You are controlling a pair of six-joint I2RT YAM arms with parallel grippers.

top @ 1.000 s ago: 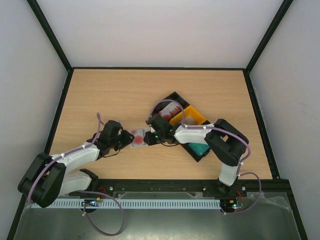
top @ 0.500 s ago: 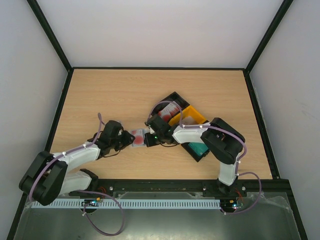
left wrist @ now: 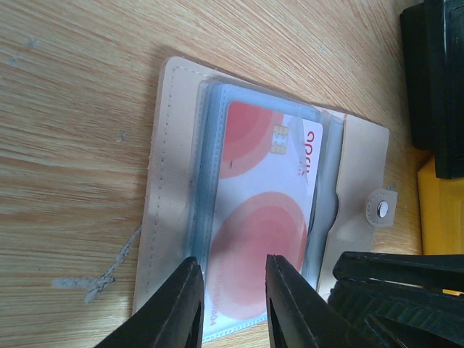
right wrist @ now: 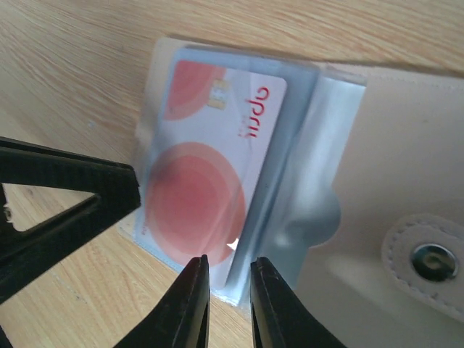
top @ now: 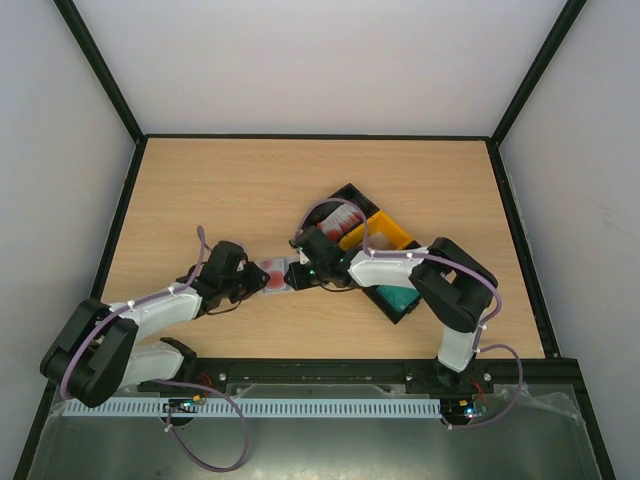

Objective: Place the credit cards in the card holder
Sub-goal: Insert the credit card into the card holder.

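**A:** What has changed in the last second?

**B:** Very little. From above, my right arm dips in toward the holder (top: pixel 287 266) and eases back. The holder itself has not shifted between the two pincers. I read that as a last nudge: this card looks seated.

**A:** Where is the card exactly?

**B:** The red-and-white card (left wrist: pixel 264 217) lies inside the clear sleeve (left wrist: pixel 206 181) of the open holder, flat on the surface (left wrist: pixel 72 109), just ahead of the left pincer (left wrist: pixel 232 279). That pincer's jaws stand a little apart over the sleeve's near edge, with nothing clamped that I can see. The right pincer (right wrist: pixel 223 279) comes from the other side, jaws also a narrow gap apart and holding nothing. Whether its tips touch the sleeve I can't tell.

**A:** What do the views add to one another?

**B:** Only the wrist views show the card tucked in. The right one also gives the snap (right wrist: pixel 433 259), off to that pincer's right. Only the top view shows into the tray (top: pixel 352 188) behind the right pincer, with a whitish card (top: pixel 340 216) and a teal card (top: pixel 398 297) still in it. So I judge more remain.
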